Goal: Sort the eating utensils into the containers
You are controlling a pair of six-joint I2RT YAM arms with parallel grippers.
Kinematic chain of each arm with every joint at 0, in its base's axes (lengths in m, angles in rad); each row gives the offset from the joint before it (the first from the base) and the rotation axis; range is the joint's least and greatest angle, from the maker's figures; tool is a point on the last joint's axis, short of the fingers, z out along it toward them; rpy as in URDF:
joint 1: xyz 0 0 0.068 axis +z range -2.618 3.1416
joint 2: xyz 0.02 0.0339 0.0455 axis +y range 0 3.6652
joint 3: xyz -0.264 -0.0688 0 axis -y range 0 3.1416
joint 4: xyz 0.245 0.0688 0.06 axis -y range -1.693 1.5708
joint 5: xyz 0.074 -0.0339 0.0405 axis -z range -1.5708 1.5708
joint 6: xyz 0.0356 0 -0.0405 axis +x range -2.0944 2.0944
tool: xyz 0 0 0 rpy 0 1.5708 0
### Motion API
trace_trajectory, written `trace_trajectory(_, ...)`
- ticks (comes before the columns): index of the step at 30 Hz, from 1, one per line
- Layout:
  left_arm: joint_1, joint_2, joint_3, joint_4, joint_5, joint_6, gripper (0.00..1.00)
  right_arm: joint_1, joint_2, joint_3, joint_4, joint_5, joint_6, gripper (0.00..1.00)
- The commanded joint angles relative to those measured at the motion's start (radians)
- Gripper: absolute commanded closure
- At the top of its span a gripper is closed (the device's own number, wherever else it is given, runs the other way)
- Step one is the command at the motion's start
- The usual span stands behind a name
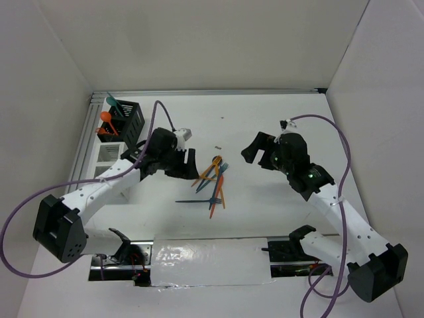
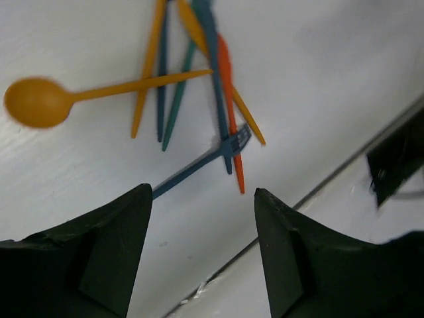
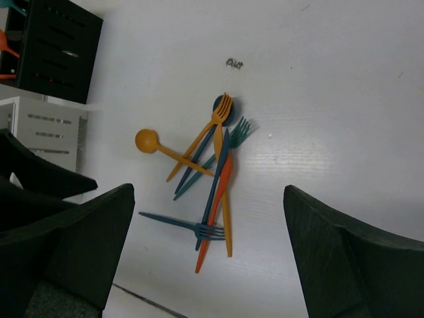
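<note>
Left fingers (image 2: pixel 99 258) fill the bottom of the left wrist view, spread apart and holding nothing. In the top view the left gripper (image 2: pixel 202 199) hangs low over the table (image 2: pixel 344 79), just at the 9 o'clock side of the pile (image 1: pixel 213 179). Right gripper (image 3: pixel 209 199) is likewise released and empty, farther off at the pile's 2 o'clock. All the loose utensils lie crossed in that one heap at the middle of the table, well apart from the black caddy (image 1: pixel 126 119) and the white caddy (image 1: pixel 109 154) at 10 o'clock. The black one already has a teal spoon (image 1: pixel 111 101) and an orange spoon (image 1: pixel 106 118) standing in it. The step in hand looks to be the left arm's reach into the heap. The best target, I judge, is a piece that sticks out alone. One is the blue fork (image 2: pixel 199 162), whose handle runs free toward the pile's 8 o'clock and ends near the left finger. The other is the yellow spoon (image 2: pixel 40 103), whose bowl juts clear. Turn the wrist so the jaws straddle the handle crosswise, come down until the tips nearly brush the table, then close on the free end only. Thin plastic lies flat and may skid or flip, and the fork's tines cross other handles, so lift slowly, drawing outward from the heap.
</note>
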Motion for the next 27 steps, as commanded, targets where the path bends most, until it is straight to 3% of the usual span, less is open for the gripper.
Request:
trace_trajectory(1, -0.002, 0.048, 0.060, -0.119, -0.282, -0.493, 0.25, 0.002, -0.046, -0.034, -0.047, 0.018, 0.040, 0.01)
trace_trajectory(3, -0.019, 0.059, 0.040, -0.107, -0.337, -0.672, 0.26, -0.002, -0.069, -0.034, -0.047, 0.027, 0.043, 0.01)
trace_trajectory(7, 0.006, 0.099, 0.064, -0.075, -0.365, -0.852, 0.28, -0.001, -0.081, -0.034, -0.047, 0.038, 0.040, 0.01)
trace_trajectory(9, 0.003, 0.183, 0.131, -0.177, -0.431, -0.974, 0.28, -0.001, -0.077, -0.034, -0.047, 0.056, 0.037, 0.01)
trace_trajectory(10, -0.008, 0.253, 0.242, -0.348, -0.480, -1.162, 0.28, -0.001, -0.063, -0.034, -0.047, 0.065, 0.040, 0.01)
trace_trajectory(13, -0.019, 0.346, 0.314, -0.489, -0.526, -1.275, 0.29, -0.001, -0.057, -0.034, -0.035, 0.065, 0.048, 0.01)
trace_trajectory(16, 0.002, 0.433, 0.354, -0.474, -0.503, -1.270, 0.29, -0.004, -0.041, -0.034, -0.024, 0.075, 0.046, 0.00)
trace_trajectory(27, 0.036, 0.526, 0.342, -0.354, -0.474, -1.291, 0.32, -0.004, 0.023, 0.005, -0.015, 0.102, 0.000, 0.00)
